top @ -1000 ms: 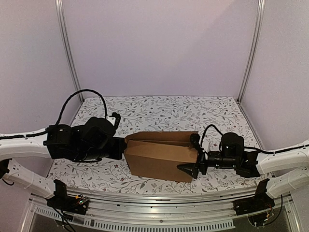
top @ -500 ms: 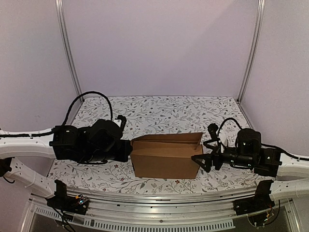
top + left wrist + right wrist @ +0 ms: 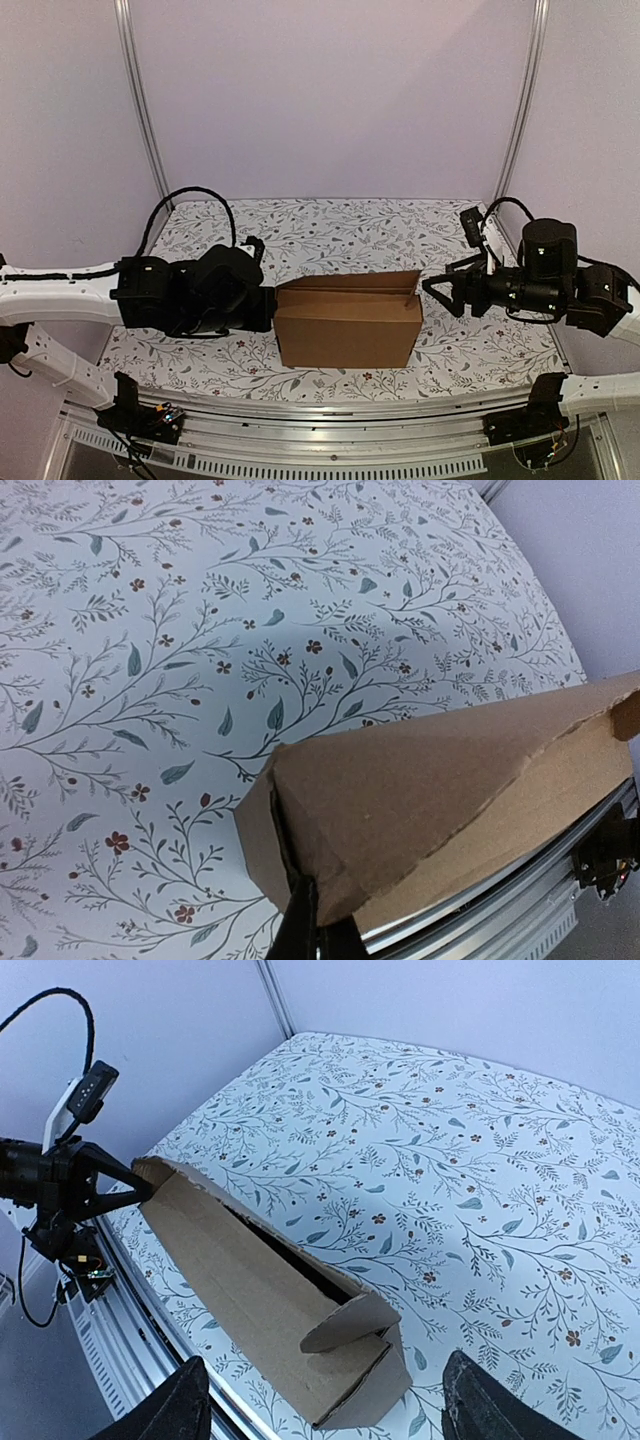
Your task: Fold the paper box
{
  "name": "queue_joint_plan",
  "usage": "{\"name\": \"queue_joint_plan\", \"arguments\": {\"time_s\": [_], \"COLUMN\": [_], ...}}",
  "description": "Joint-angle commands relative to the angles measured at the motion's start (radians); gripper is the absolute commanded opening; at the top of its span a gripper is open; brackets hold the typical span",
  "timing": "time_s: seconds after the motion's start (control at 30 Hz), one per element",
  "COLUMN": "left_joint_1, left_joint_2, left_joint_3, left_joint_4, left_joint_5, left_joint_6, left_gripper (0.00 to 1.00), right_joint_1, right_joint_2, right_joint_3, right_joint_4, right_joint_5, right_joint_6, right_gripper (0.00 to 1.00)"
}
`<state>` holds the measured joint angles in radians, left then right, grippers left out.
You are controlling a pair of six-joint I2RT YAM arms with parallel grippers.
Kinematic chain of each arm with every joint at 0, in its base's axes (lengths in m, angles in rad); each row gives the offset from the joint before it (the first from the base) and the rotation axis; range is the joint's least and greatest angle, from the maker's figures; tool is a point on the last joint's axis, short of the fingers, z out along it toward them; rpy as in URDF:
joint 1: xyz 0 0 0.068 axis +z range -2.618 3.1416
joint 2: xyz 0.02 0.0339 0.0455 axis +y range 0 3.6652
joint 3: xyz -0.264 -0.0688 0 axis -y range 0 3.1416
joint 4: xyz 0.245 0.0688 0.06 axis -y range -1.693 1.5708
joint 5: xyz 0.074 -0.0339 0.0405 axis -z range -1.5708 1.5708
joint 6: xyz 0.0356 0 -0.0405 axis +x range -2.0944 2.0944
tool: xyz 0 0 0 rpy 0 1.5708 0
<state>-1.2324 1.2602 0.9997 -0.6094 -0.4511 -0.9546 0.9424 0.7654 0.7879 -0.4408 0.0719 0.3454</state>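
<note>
The paper box (image 3: 347,325) sits near the front edge of the floral table (image 3: 330,235). The left gripper (image 3: 270,308) is pinched tight on its left end wall (fingers nearly meeting). Slightly farther back, off the box's right end, the right gripper (image 3: 440,294) hangs spread wide, touching nothing.

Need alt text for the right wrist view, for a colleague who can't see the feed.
A long, partly folded brown paper box lies on the floral table, its top seam gaping and a rounded tab at the near end. The left hand pinches its far corner; the right hand is open at the frame's bottom edge, holding nothing.
</note>
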Motion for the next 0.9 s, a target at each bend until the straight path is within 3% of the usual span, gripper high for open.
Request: {"name": "queue_joint_plan", "arguments": {"time_s": [0.0,0.33,0.87], "left_joint_1": [-0.021,-0.021,-0.021], "left_joint_2": [0.058,0.044,0.014], "left_joint_3": [-0.035,-0.036,-0.053], "left_joint_4": [-0.159,-0.163,-0.156], "left_joint_5": [0.075,0.076,0.062], "left_joint_6": [-0.021,-0.016,-0.004], "left_gripper": [0.00,0.00,0.00], "right_joint_1": [0.026,0.090,0.111], "right_joint_2": [0.109,0.280,0.347], "right_joint_3": [0.107,0.214,0.256], "right_joint_4": [-0.144,-0.179,-0.222], "right_joint_5": [0.081,0.204,0.259], "right_joint_6": [0.098,0.181,0.229], "right_gripper": [0.73,0.53,0.37]}}
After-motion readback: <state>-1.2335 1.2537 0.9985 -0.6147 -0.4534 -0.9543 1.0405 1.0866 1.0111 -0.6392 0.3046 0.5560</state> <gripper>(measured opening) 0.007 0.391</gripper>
